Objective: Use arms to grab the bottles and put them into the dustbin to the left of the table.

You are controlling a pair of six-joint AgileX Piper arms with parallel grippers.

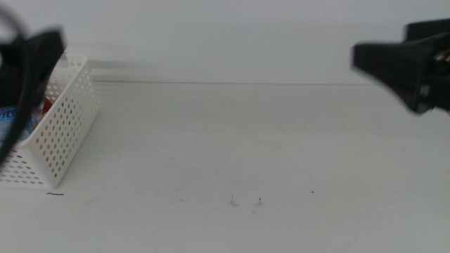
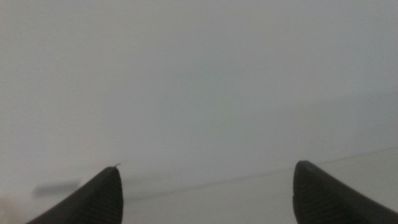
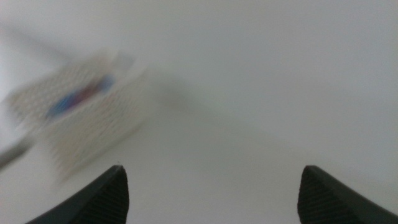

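The white perforated dustbin (image 1: 67, 119) stands at the table's left edge. Inside it I see a blue-labelled bottle (image 1: 13, 121) and something red (image 1: 46, 105); the rest of its contents is hidden. My left gripper (image 1: 31, 60) hangs blurred above the dustbin, and the left wrist view shows this gripper (image 2: 205, 171) open, holding nothing. My right gripper (image 1: 394, 67) hovers high at the right, well away from the dustbin. In the right wrist view that gripper (image 3: 211, 171) is open with nothing in it, and the dustbin (image 3: 106, 127) appears blurred with blue and red inside.
The white table (image 1: 246, 154) carries only a few small dark specks (image 1: 257, 203) near the front. A pale wall rises behind its far edge.
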